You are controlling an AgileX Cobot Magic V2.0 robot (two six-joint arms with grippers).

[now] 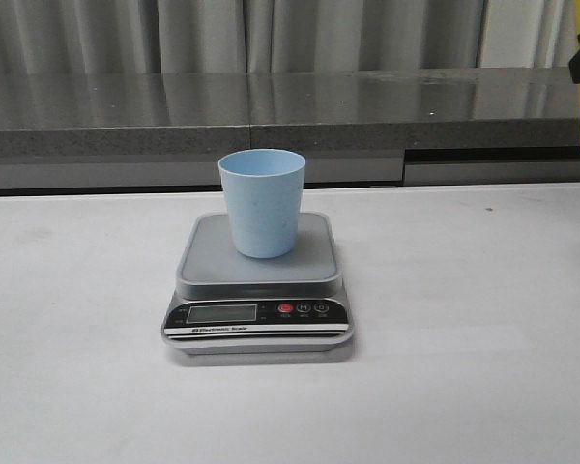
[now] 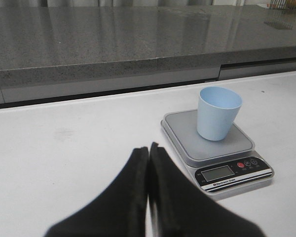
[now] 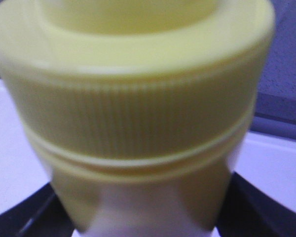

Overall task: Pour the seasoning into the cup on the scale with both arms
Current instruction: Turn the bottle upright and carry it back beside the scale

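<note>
Currently the right gripper [image 3: 148, 217] is grasping the yellow seasoning bottle [image 3: 138, 123] upright, far right of the blue cup [image 1: 262, 201] on the scale [image 1: 258, 280]; the left gripper [image 2: 148, 153] is sitting clenched, empty.

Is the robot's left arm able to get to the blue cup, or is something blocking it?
Probably yes. In the left wrist view, only bare white table lies between the left gripper and the blue cup on the scale. But its fingers are shut, so they would have to open first.

Open table [image 1: 483, 367] around cup [image 1: 262, 201] on scale [image 1: 258, 290]
</note>
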